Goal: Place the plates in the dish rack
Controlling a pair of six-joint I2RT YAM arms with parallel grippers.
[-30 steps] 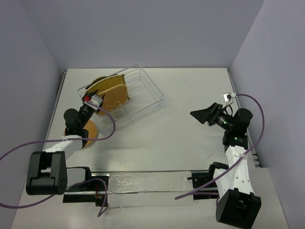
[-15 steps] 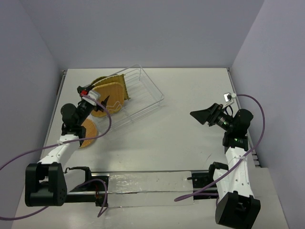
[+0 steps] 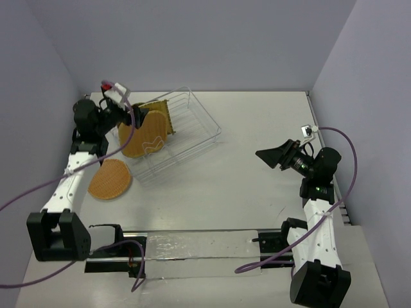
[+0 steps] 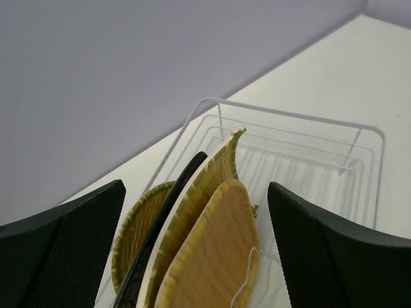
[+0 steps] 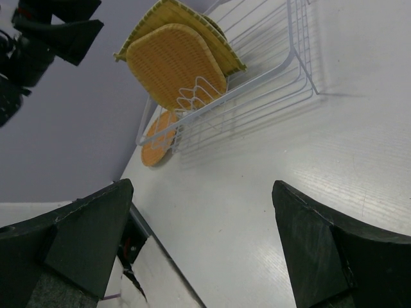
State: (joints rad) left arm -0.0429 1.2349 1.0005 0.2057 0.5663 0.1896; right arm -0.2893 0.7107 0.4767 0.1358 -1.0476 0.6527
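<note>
Now, at the far left, your left gripper (image 3: pixel 133 115) hangs over the left end of the dish rack (image 3: pixel 192 131), its jaws spread wide with nothing between them. Nearer to you, one round orange woven plate (image 3: pixel 110 179) lies flat on the table (image 3: pixel 244 122), just beside the rack's near-left corner and outside it. Inside the rack, four plates stand on edge, packed at its left end. A round woven plate (image 4: pixel 138 224) is farthest back, then a black plate (image 4: pixel 170 204) seen only edge-on, a yellow bamboo plate (image 4: pixel 215 173), and a rounded-square orange woven plate (image 3: pixel 144 133) frontmost. Well to the right, your right gripper (image 3: pixel 270 155) hovers above the table, jaws wide and empty, well apart from the rack.
</note>
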